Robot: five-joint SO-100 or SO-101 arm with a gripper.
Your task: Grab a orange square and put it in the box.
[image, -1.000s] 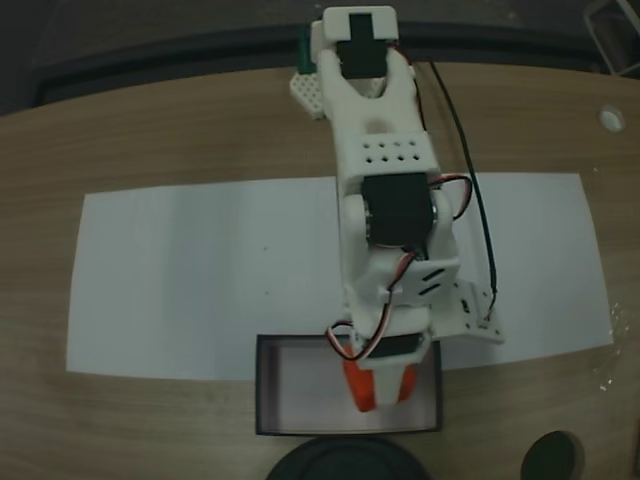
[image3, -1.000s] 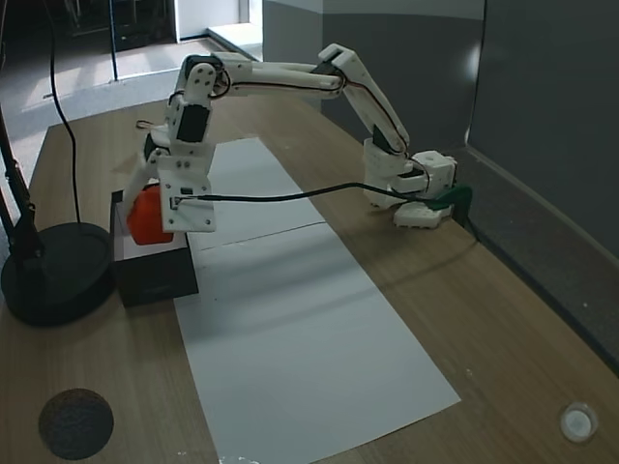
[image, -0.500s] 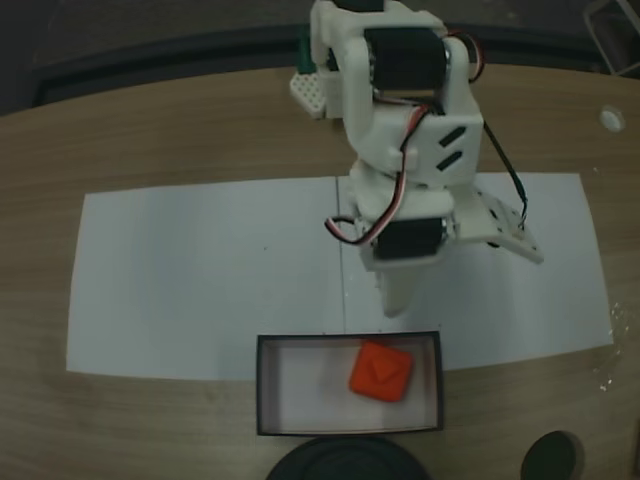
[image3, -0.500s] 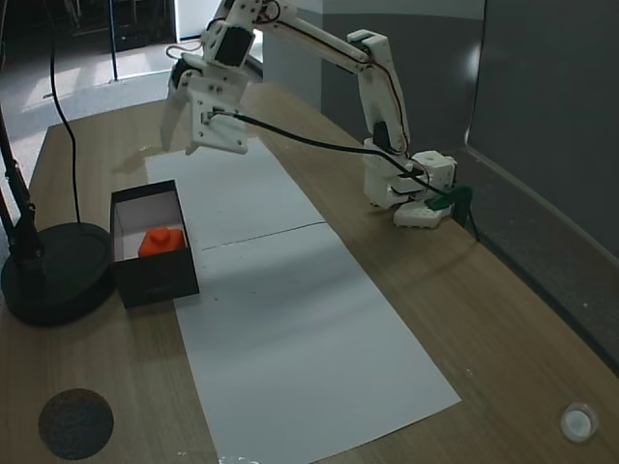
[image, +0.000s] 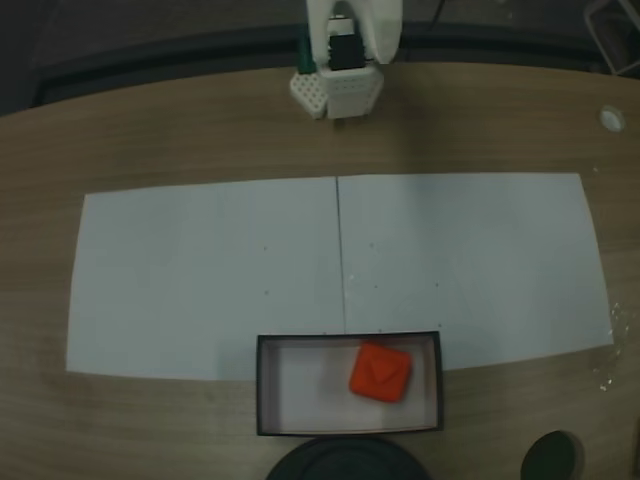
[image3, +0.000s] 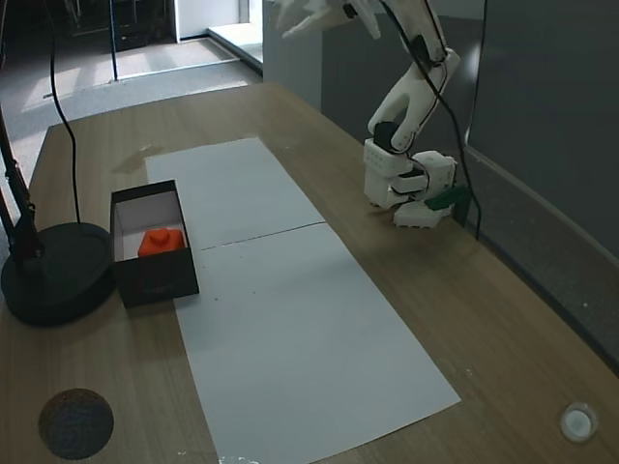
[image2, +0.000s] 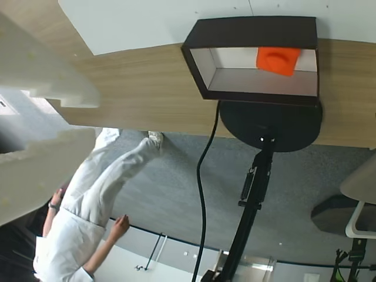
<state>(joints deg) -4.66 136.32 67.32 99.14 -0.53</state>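
Observation:
The orange square [image: 381,372] lies inside the box [image: 263,386], toward its right end in a fixed view, with nothing touching it. It shows there too in another fixed view, as the orange square [image3: 162,240] in the box [image3: 160,280], and in the wrist view as the orange square [image2: 278,60] in the box [image2: 247,26]. My gripper [image3: 311,14] is raised high above the table's far end, well away from the box. In the wrist view the gripper [image2: 97,116] is nearly shut and holds nothing, its white fingers [image2: 47,73] at the left edge.
White paper sheets [image: 200,280] cover the middle of the wooden table. A black round stand base [image3: 53,271] sits right beside the box. A dark disc [image3: 75,422] and a small white cap [image3: 577,422] lie near the table's edges. A person [image2: 88,217] stands beyond the table.
The gripper let go of the orange square in the box, then rose and pulled back toward the arm's base. The square has stayed where it was dropped.

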